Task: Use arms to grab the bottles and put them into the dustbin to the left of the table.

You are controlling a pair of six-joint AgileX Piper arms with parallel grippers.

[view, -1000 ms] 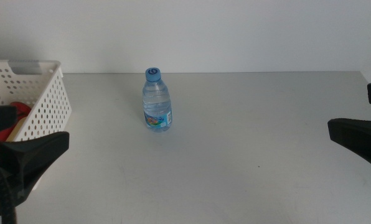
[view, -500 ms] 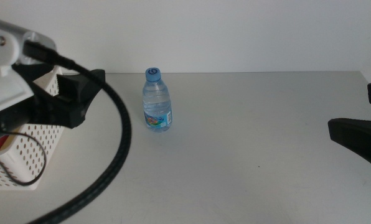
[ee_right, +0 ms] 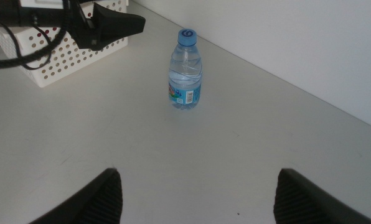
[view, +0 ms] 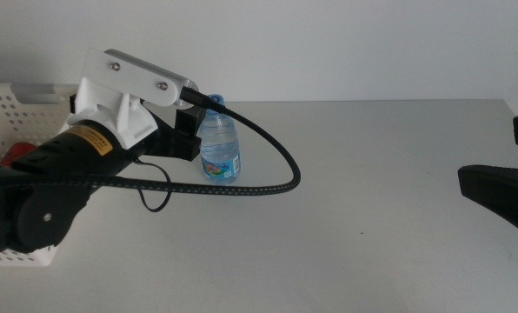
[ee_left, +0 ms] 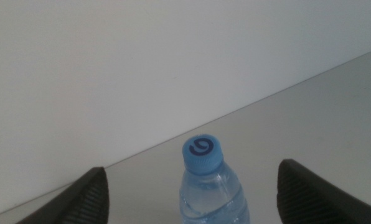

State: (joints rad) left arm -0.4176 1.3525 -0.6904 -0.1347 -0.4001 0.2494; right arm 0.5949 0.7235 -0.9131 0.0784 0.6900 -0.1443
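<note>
On my middle view the right end effector sits nearest to me, at the right edge of the tabletop, and it is waiting. Its own wrist camera shows the two dark jaws spread wide with nothing between them, hanging over bare grey surface, well apart from the water bottle.

Further in, on the left, the left arm reaches across from the left edge, white housing up top, a yellow label on its side and a thick black cable looping out over the tabletop to the right of it. Its left end effector is level with the bottle's upper part. From the left wrist camera I see both jaws parted wide, one on each side of the bottle, and neither touches it; the blue cap stands between them, a little further out than the jaw tips.

The bottle stands upright on the tabletop, left of centre, clear with a blue label, partly hidden by the arm in the middle view.

Behind the arm, at the far left, the white perforated dustbin sits on the tabletop edge, with something red showing inside; I cannot tell what it is.
</note>
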